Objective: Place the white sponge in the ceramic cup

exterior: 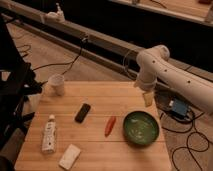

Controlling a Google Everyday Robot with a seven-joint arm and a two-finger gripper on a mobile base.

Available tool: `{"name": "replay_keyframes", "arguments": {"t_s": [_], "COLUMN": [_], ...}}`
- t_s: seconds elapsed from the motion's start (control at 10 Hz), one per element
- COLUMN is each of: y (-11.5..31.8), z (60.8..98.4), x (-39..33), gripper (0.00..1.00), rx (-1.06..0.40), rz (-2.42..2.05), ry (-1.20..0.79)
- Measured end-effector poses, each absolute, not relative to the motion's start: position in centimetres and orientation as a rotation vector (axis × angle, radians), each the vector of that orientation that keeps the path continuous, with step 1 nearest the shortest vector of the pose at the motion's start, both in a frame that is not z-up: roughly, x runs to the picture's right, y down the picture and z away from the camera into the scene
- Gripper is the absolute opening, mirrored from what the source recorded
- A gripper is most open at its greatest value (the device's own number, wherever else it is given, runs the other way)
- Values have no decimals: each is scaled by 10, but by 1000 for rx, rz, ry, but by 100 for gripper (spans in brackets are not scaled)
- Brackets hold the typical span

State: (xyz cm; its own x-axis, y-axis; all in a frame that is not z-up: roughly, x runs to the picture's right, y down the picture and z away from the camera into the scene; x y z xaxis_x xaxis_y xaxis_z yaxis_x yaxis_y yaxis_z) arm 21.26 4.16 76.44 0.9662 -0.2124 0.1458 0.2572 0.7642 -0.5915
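A: Biggest first — table (110, 97), wood, items spread apart, probably so each can be picked up alone.
B: Arm?
A: Arm (175, 75) comes in from the right. Gripper (147, 98) hangs over the far right edge, beyond the bowl (141, 128). How open it is — can't tell. The sponge isn't in it.
B: Cup, sponge?
A: Cup (56, 84) is upright at the far left corner, mouth up, ready to be filled. Sponge (70, 156) lies flat at the near left edge, well apart from both.
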Motion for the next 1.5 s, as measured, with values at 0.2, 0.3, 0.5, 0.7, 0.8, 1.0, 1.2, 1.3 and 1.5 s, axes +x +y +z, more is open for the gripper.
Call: {"name": "replay_keyframes", "arguments": {"t_s": [0.2, 0.3, 0.5, 0.7, 0.8, 1.0, 1.2, 1.3, 1.5], "y": [42, 42, 42, 42, 42, 42, 42, 43, 51], "z": [764, 764, 764, 764, 764, 765, 766, 765, 763], "x": [213, 212, 213, 213, 213, 213, 212, 212, 200], "gripper": [80, 80, 80, 80, 80, 80, 80, 80, 80], "rx": [-653, -653, -653, -653, -653, -654, -654, -661, -686], "rz": [-256, -255, -256, -256, -256, -255, -258, -273, -377], "ry": [-72, -72, -72, -72, -72, -72, -76, -80, -126]}}
